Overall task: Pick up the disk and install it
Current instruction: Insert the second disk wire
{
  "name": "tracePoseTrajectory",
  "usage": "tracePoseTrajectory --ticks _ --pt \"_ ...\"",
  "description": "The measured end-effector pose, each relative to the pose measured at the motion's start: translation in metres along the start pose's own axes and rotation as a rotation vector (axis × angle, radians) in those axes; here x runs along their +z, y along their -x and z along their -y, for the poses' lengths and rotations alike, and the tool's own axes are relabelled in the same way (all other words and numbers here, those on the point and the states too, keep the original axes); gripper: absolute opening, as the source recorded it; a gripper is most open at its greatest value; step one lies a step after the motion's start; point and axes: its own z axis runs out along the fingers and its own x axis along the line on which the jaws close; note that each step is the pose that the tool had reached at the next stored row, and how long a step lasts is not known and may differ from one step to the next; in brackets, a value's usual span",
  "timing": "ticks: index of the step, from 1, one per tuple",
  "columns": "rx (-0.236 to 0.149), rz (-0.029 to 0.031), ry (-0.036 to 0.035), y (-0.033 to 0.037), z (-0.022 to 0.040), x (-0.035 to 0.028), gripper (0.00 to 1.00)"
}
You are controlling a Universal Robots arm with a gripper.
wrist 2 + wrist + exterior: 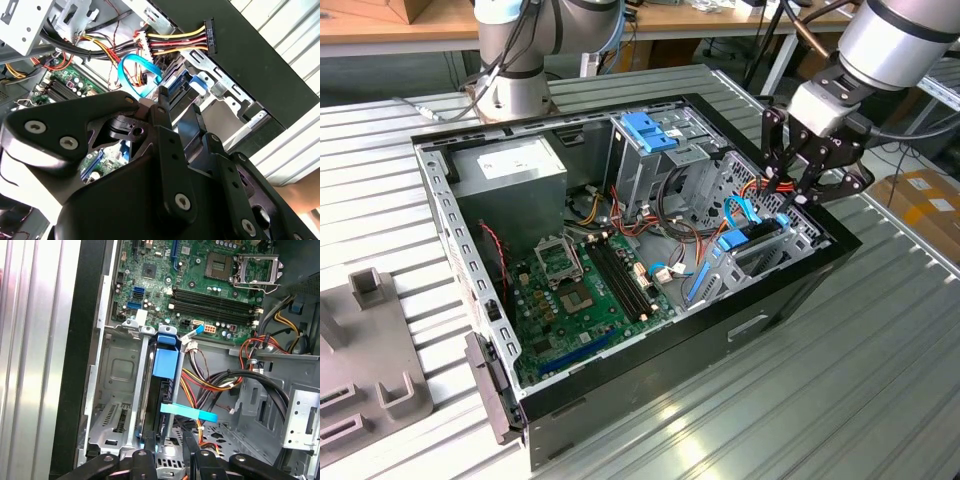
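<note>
**Disk seated on edge in the drive bay, gripper above it**

Exterior view: An open computer case lies on a ribbed metal desk. The gripper hangs over the case's corner at the right of the frame. The fingers point down and stand slightly apart, with an orange and blue bundle of cables beside them. The disk, with its blue frame, sits on edge in the metal bay just below the fingertips. A green circuit board fills the centre of the case. A grey power supply sits at the upper left.

Second wrist view: The black gripper occupies the lower half of the frame. Past the fingertips a blue part of the disk shows in the bay. A looped blue cable lies in the upper centre.

First wrist view: The disk stands on edge in the bay at centre frame. The fingers at the bottom edge straddle its near end; contact with it cannot be determined.
</note>
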Motion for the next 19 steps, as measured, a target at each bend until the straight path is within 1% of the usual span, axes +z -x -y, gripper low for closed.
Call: tracePoseTrajectory --ticks 3,4,8,12,15,17,19 --pt "-0.01 0.0005 0.0007 0.0008 0.0028 0.0002 0.35" --pt "-0.013 0.0009 0.0009 0.001 0.0047 0.0003 0.35" --pt "-0.019 0.0011 0.0013 0.0013 0.009 0.0006 0.35" --pt "-0.026 0.0017 0.0017 0.0006 0.0166 0.0011 0.35" --pt "-0.028 0.0018 0.0019 0.0003 0.0197 0.0013 0.35" --pt "-0.031 0.002 0.0021 -0.0002 0.0236 0.0015 0.35" --pt "-0.032 0.002 0.0022 -0.0003 0.0252 0.0016 0.35"
